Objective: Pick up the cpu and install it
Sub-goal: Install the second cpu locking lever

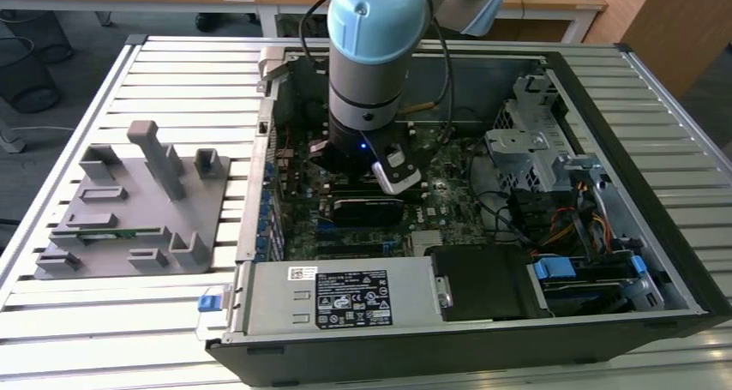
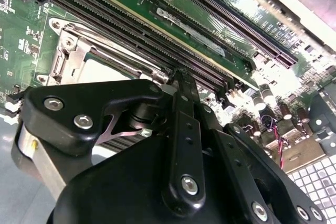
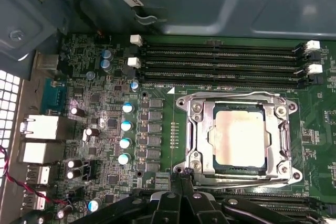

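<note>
My gripper (image 3: 181,179) hangs low inside the open computer case (image 1: 640,313), its jaws pressed together on nothing. The cpu (image 3: 239,137) sits in its socket (image 3: 194,129), just beside my fingertips. Memory slots (image 3: 220,64) run along the socket's far side. A gray holder (image 1: 126,210) rests on the slatted table (image 1: 171,73).

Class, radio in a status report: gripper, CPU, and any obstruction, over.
Black gripper low over green motherboard, beside socket. Flat square silvery cpu seated inside metal socket frame. Nothing lying on the chip.
</note>
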